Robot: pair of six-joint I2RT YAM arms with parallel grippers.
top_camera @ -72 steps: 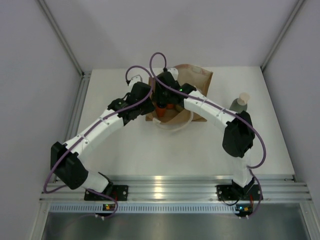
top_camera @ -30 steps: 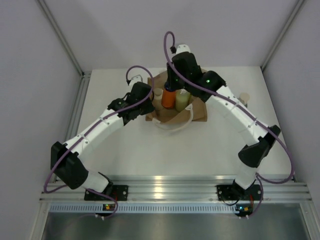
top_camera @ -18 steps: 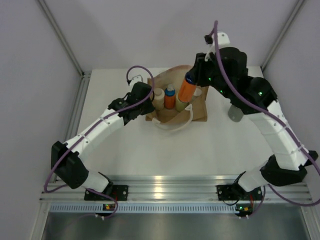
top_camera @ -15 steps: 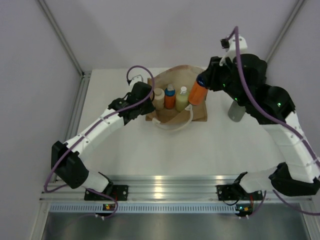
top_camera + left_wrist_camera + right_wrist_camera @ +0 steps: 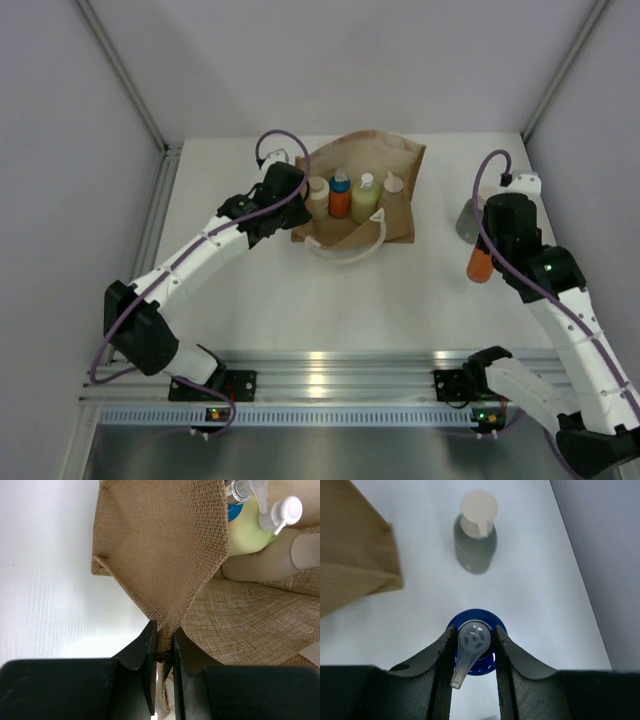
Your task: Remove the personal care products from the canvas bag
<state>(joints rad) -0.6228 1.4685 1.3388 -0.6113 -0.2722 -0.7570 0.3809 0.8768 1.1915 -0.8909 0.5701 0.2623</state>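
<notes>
Tan-brown woven canvas makes up the boxy bag (image 5: 404, 163) with white looped handles (image 5: 349, 256), which sits at the far middle of the white table (image 5: 300, 300). Four small plastic bottles stand in a row in its open mouth: a cream one (image 5: 317, 198), an orange one with a blue cap (image 5: 340, 201), a yellow-green one with a pale pump (image 5: 364, 203), and a tan one with a pale cap (image 5: 394, 185). Two more are outside, at the right side of the table. A grey-green bottle with a cream cap (image 5: 475, 547) stands upright. Just nearer the arms is a second orange bottle with a blue collar (image 5: 480, 266). That makes six bottles. The right gripper (image 5: 472, 631) is clamped on this bottle's clear pump top. Whether its base touches the table cannot be told. The left gripper (image 5: 165, 640) is pinched tight on the bag's near left edge. Any labels are too small to read. Pale grey walls (image 5: 350, 60) enclose the table, and an aluminium rail (image 5: 330, 372) carries the arm bases.
</notes>
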